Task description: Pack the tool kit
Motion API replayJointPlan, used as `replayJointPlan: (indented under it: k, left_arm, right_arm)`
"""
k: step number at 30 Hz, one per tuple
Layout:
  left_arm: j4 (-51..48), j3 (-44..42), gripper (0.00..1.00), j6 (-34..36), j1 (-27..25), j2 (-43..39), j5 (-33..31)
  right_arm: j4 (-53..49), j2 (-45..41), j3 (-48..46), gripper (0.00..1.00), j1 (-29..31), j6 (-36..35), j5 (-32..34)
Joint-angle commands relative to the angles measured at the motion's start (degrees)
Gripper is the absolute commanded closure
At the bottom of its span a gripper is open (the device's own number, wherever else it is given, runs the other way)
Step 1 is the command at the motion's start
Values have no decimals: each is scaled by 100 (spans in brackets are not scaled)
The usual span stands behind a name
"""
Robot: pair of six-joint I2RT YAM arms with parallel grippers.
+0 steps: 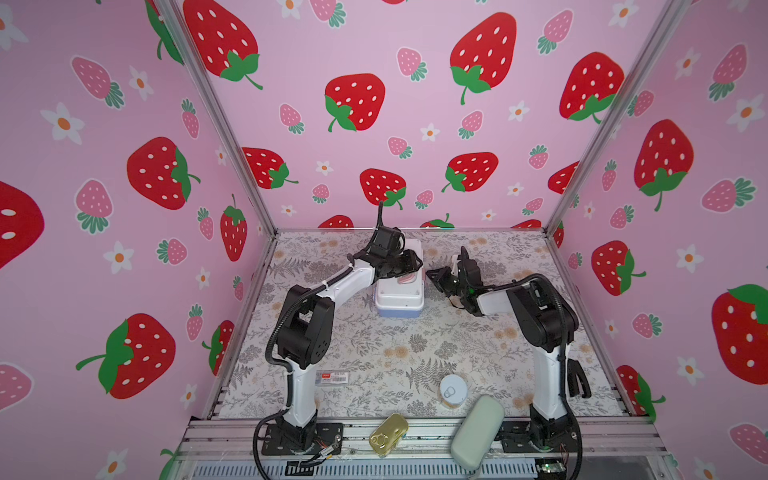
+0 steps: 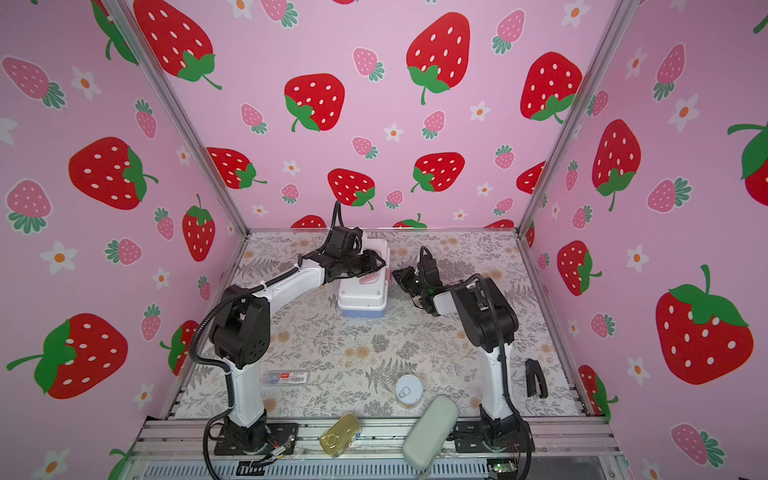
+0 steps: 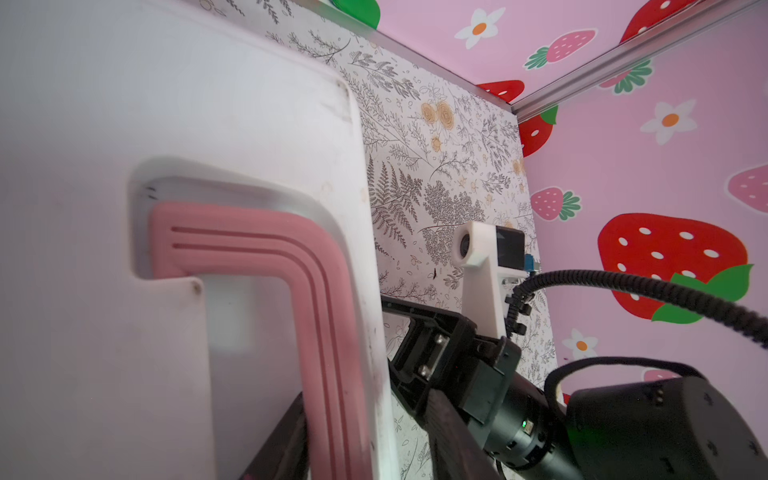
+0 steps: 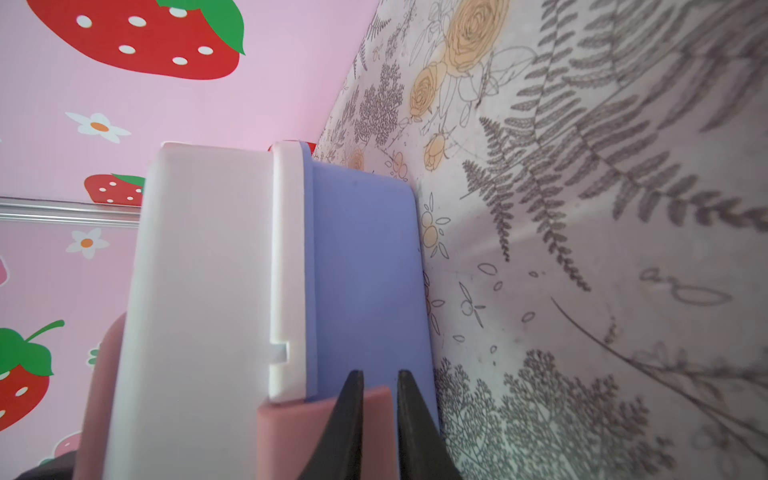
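One small white-and-periwinkle plastic tool kit [image 1: 399,299], far on the bench [image 1: 415,353], seems light, stiff, slippery, best taken at its pink latch [image 4: 291,440], which the right end effector [image 4: 380,374] pinches; whether the left end effector [image 1: 409,266] grips I cannot tell.

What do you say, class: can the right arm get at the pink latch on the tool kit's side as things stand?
Likely yes. The right tool is at the pink latch, its tips seemingly astride the latch's edge, nothing between. The left tool is over the lid, clear of that side.
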Motion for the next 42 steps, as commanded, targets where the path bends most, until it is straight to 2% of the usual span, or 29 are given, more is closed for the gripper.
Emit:
replayJointPlan:
  k: [1,18,26,35,42]
  left_arm:
    - [-499,-21,52,99,-206,404,209]
    - [-461,-21,53,67,-213,482,234]
    - [-538,-62,53,197,-206,234,80]
    - [-955,-233,54,586,-205,-843,-973]
    - [-1349,-556,54,856,-213,-2190,-2428]
  right_arm:
    - [76,191,141,81,325,79,-370]
    - [405,339,123,81,551,338,-417]
    - [392,-116,-272,81,303,175,-357]
    - [411,-1662,-1585,81,-355,-343,-200]
    - [337,-3099,-2594,81,-824,-787,-154]
